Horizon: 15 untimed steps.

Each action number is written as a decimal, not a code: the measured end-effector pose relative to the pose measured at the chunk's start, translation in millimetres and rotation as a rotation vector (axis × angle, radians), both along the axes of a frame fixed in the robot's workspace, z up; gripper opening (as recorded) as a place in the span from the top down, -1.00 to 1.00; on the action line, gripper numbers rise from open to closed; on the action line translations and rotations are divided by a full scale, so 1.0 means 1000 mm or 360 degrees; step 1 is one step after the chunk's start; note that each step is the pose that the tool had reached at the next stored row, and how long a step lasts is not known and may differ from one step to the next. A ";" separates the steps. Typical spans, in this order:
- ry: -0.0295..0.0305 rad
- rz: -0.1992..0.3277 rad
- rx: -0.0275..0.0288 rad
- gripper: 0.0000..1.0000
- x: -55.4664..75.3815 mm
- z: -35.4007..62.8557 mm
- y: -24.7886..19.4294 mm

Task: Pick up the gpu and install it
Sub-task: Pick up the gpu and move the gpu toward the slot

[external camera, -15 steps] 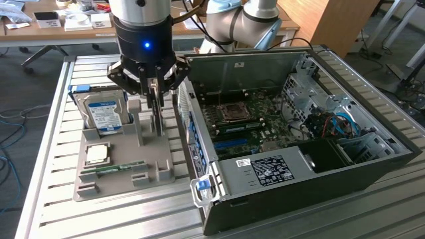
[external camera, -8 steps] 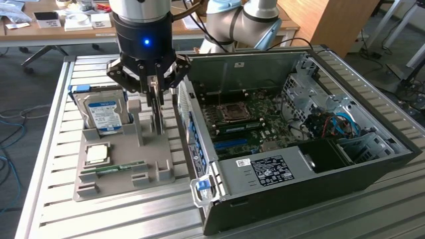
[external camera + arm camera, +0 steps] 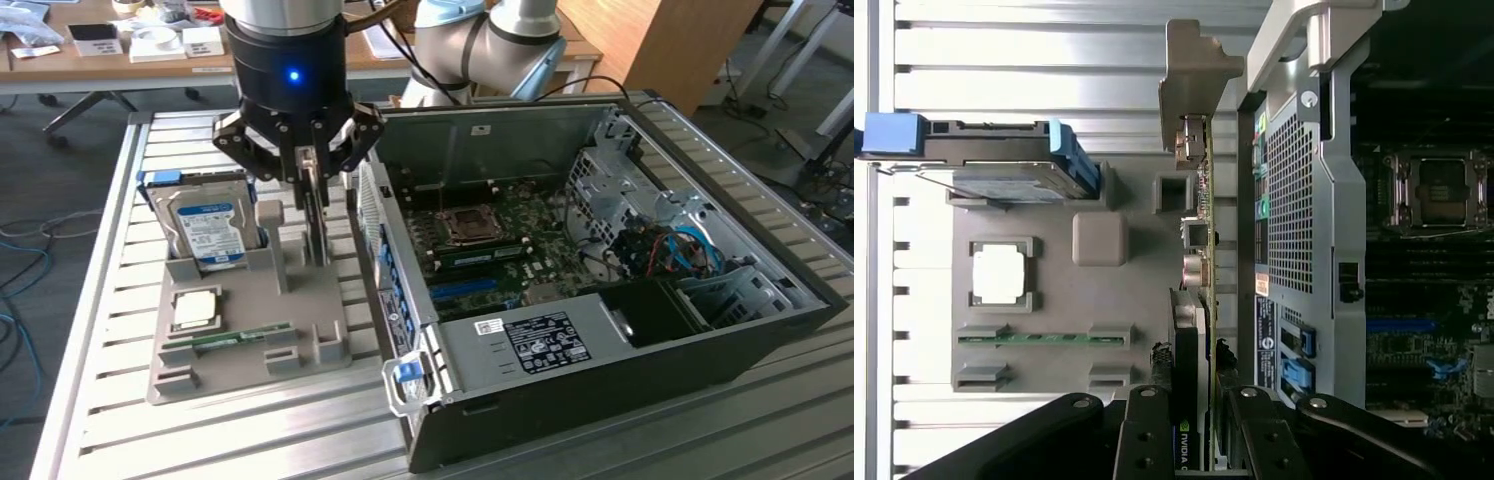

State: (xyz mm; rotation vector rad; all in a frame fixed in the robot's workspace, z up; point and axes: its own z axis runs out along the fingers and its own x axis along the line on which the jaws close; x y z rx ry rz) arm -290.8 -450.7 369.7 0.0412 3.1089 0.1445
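The gpu (image 3: 318,235) is a thin dark card held on edge above the grey holder tray (image 3: 247,300), close to the open computer case (image 3: 747,330). My gripper (image 3: 314,178) is straight above it, with a finger on each side of the card's top edge, shut on it. From the wrist the gpu (image 3: 1205,200) is edge-on, its silver bracket (image 3: 1194,75) at the far end, and my gripper (image 3: 1199,445) clamps it between two black fingers (image 3: 1149,440). Its lower edge is clear of the tray.
On the tray stand a silver hard drive with a blue label (image 3: 207,225), a square processor chip (image 3: 196,310) and a green RAM stick (image 3: 234,337). The case's motherboard (image 3: 507,240) lies exposed on the exterior view's right. The case's perforated wall (image 3: 1299,200) runs right beside the card.
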 end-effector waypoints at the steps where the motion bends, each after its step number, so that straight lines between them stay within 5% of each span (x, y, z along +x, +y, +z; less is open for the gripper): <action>1: 0.00000 0.0000 0.00000 0.47 0.000 0.0006 0.0000; 15: 0.00000 0.0000 -0.00001 0.47 0.000 0.0101 0.0000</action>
